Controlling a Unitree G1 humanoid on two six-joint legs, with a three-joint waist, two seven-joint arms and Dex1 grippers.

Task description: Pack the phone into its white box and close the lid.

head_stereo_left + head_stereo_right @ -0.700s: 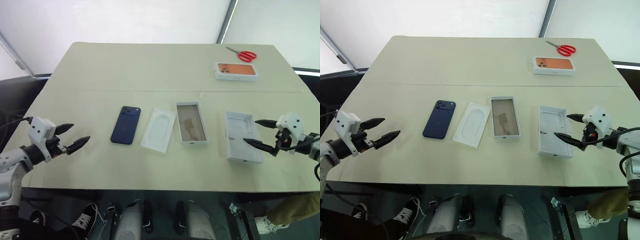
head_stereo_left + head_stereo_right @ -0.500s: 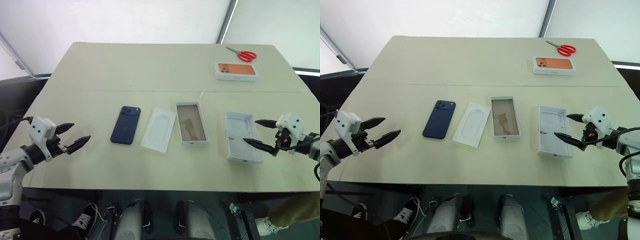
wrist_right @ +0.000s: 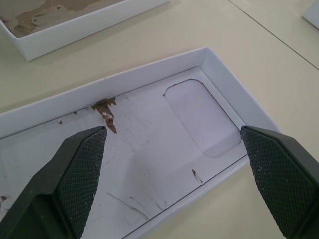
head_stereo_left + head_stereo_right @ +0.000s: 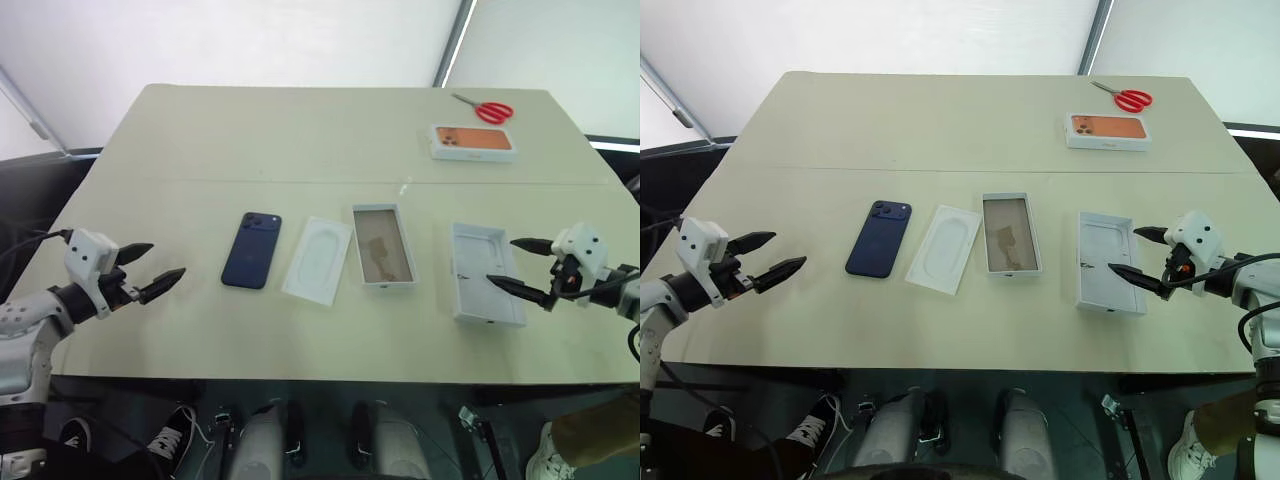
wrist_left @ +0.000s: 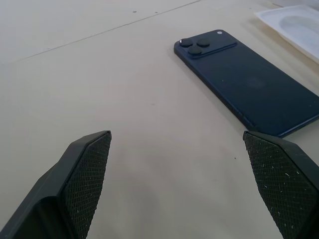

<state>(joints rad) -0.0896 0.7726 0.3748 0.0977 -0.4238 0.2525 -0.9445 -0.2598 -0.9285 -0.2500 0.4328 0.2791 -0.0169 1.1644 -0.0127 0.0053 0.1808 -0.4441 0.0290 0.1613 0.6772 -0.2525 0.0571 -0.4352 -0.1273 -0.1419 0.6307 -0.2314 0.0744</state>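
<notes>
- Phone (image 4: 251,250) lying flat on the table (image 4: 300,130), glossy back up, camera bump at the far end.
- Just right of it, flat white insert (image 4: 318,260), then the white box (image 4: 383,246) with brownish floor, open and empty.
- Further right, lid (image 4: 484,272) lying underside up, apart from the box.
- Left gripper (image 4: 145,270) hovering left of the phone, fingers spread wide, holding nothing.
- Right gripper (image 4: 520,265) poised at the lid's right edge, fingers wide apart over it, nothing gripped.
- At the far right corner, orange-print box (image 4: 473,141) and red scissors (image 4: 484,107).
</notes>
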